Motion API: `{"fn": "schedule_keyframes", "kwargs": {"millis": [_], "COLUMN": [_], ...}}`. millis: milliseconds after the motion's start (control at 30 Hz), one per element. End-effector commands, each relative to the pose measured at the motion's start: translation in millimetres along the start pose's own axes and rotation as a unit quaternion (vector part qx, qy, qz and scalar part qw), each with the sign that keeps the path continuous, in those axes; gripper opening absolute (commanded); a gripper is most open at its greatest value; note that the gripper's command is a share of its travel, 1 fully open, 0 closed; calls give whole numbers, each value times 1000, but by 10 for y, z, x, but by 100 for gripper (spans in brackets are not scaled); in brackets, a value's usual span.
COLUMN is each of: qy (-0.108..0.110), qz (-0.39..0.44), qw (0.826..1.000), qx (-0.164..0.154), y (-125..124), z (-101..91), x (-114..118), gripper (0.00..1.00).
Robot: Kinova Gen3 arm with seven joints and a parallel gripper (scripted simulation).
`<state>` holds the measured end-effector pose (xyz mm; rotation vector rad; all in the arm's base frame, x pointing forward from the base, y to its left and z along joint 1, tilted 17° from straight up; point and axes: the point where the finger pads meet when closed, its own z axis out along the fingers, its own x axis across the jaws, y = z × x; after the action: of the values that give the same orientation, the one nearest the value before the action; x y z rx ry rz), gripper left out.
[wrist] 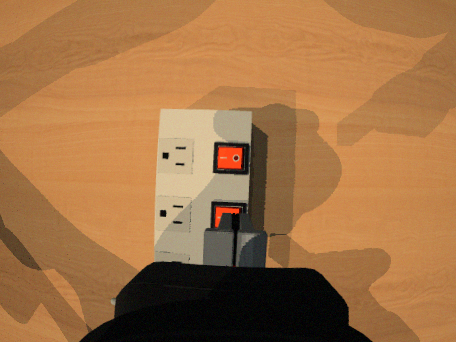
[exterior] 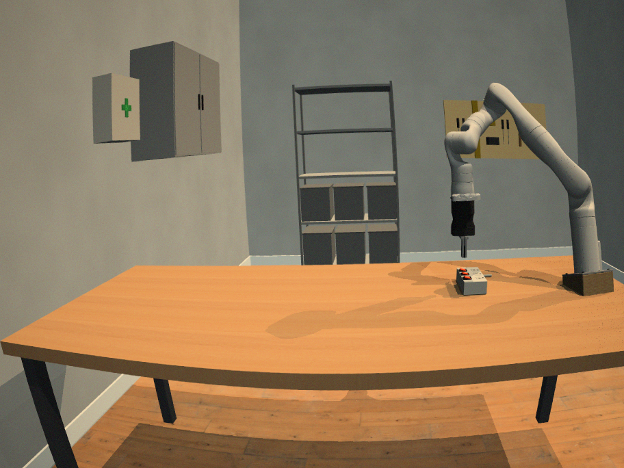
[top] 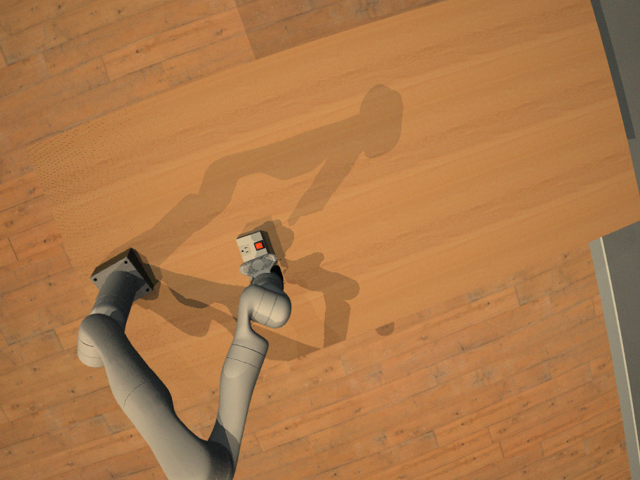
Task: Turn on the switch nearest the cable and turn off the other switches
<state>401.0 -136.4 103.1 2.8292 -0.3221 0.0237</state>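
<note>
A grey power strip (top: pixel 247 248) (exterior: pixel 472 286) (wrist: pixel 182 177) lies flat on the wooden table (exterior: pixel 252 312), the right way up, with three red rocker switches along one side. In the wrist view the farthest switch (wrist: pixel 231 158) (top: pixel 259 245) shows fully. The middle switch (wrist: pixel 226 211) is partly covered by my fingers, and the nearest one is hidden under the gripper body. The cable stub (exterior: pixel 486 275) points toward the arm's base. My gripper (exterior: pixel 464 250) (wrist: pixel 234 230) is shut with nothing between the fingers. It points straight down a little above the strip, over the middle switch.
The arm's base block (top: pixel 123 268) (exterior: pixel 587 282) is fixed on the table near the strip. A shelf rack (exterior: pixel 346 176), wall cabinets (exterior: pixel 174 100) and a tool board (exterior: pixel 503 135) stand off the table behind it.
</note>
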Motion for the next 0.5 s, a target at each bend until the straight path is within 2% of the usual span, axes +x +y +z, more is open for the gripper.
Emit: {"fn": "schedule_keyframes", "kwargs": {"millis": [0, 467], "qy": [1, 1], "qz": [0, 0], "qw": [1000, 1000], "qx": [0, 0], "y": [-1, -1], "z": [-6, 41], "x": [5, 5], "gripper": [0, 0]}}
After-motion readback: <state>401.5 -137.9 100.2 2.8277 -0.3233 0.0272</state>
